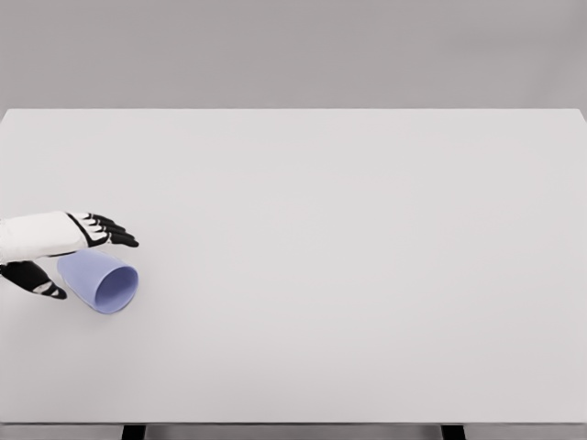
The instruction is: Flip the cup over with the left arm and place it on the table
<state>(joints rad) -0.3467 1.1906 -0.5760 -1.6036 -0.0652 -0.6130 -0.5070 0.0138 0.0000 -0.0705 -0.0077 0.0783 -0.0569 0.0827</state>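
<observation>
White table (367, 275), grey backdrop. Lilac cup (99, 279) on its side, mouth toward lower right. Left hand (64, 247) straddles its base, fingers (115, 232) spread; contact unclear.

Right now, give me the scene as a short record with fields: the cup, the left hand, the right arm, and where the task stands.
cup: light blue cup, lying on its side near the table's left edge, open mouth facing the lower right
left hand: left hand around the cup's closed end, fingers above it, thumb below; a firm grip cannot be confirmed
right arm: not in view
table: white table
task state: cup not yet upright
</observation>
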